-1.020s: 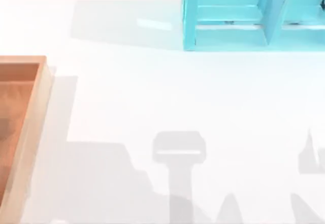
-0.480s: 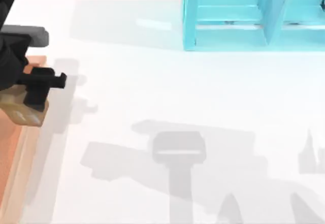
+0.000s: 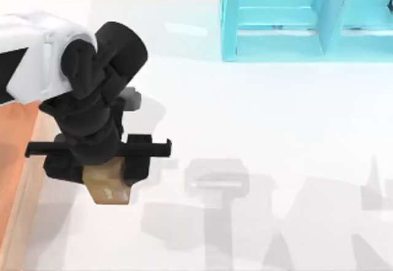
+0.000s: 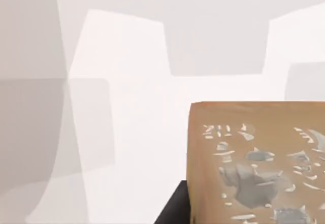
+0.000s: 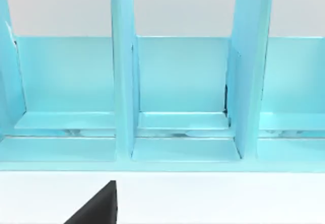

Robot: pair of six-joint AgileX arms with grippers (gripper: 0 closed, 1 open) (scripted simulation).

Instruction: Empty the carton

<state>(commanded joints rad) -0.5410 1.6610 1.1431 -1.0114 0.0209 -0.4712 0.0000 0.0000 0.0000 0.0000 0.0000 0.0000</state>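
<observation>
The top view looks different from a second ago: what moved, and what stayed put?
The left arm came in from the left, and its left gripper carried the tan-brown block rightward, off the carton wall and out over the white table. The carton and the turquoise shelf unit did not move.
</observation>
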